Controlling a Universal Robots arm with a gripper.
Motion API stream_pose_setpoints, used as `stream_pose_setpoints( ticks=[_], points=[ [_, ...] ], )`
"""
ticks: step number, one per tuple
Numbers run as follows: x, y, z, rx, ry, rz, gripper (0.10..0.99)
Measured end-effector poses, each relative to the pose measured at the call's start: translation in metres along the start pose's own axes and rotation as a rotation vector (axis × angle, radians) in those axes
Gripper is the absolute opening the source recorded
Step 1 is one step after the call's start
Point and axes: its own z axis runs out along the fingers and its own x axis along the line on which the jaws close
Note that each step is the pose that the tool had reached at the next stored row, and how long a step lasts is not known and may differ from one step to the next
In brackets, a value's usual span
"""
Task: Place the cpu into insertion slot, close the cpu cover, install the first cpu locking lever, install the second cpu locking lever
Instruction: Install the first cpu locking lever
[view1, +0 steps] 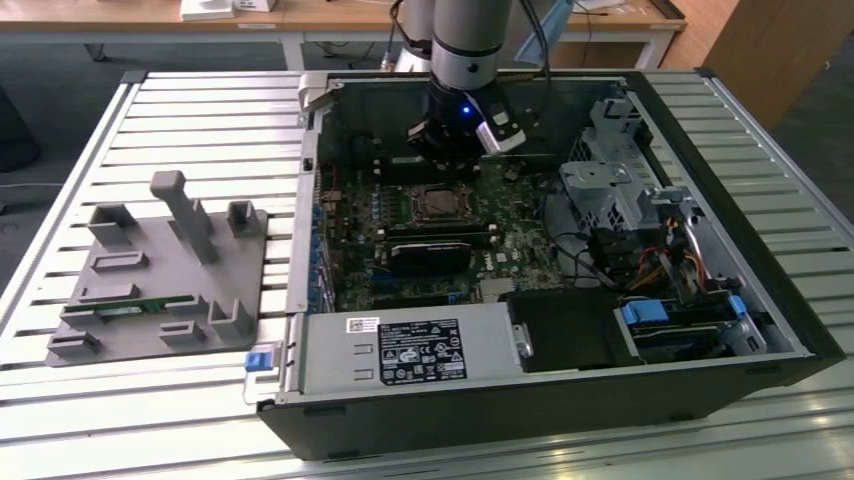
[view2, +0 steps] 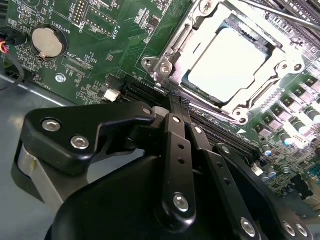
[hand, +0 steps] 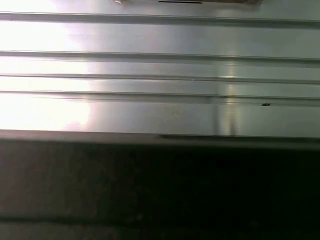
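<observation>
While the open computer case lies on the slatted metal table toward its exterior-view right edge, a grey holder block sits near the opposite edge. Inside the case, the gripper hangs just above the green board, its jaws pressed together and holding nothing. Just beyond them the cpu sits in the insertion slot, with the cpu cover framing it.

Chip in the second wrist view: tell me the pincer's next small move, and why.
Probably shift the pincer toward the thin lever beside the frame. The chip already sits in place with the metal frame lying down around it, the pincer holds nothing and rests short of the frame, and the lever seems to stand loose rather than latched.
</observation>
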Motion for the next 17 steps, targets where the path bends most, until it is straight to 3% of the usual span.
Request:
stream_pose_setpoints(
  ticks=[11, 17],
  points=[
    [-0.0001, 0.0002, -0.0015, 0.000, -0.0002, 0.000, 0.106],
    [0.0000, 0.0003, -0.0004, 0.018, 0.0001, 0.000, 0.106]
  ],
)
